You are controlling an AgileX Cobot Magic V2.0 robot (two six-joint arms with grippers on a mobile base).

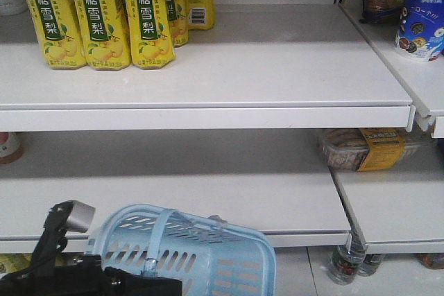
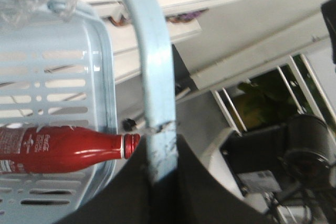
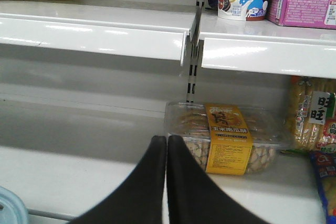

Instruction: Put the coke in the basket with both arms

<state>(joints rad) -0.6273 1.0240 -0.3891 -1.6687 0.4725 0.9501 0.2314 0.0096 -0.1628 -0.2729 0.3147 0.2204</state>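
In the left wrist view, the left claw (image 2: 160, 174) is clamped on the pale blue handle (image 2: 152, 77) of the basket (image 2: 58, 72), with dark fingers on both sides of the strip. Just beside it, inside the basket, the coke (image 2: 63, 150) lies on its side against the slotted wall. It looks like a red metal bottle with white script, and its neck and cap point toward the handle.

In the right wrist view, the right claw (image 3: 167, 182) is pressed closed, its two dark fingers touching along their length with nothing between them. It points at a white shelf (image 3: 79, 177). Farther back on this shelf stands a clear snack box (image 3: 226, 137) with a yellow label.

In the front view, the basket (image 1: 187, 251) is tilted, low in the picture, in front of the lower shelf. The black left arm (image 1: 62, 254) is just beside it. On the upper shelf (image 1: 277, 67), far behind, stand yellow drink cartons (image 1: 97, 15).
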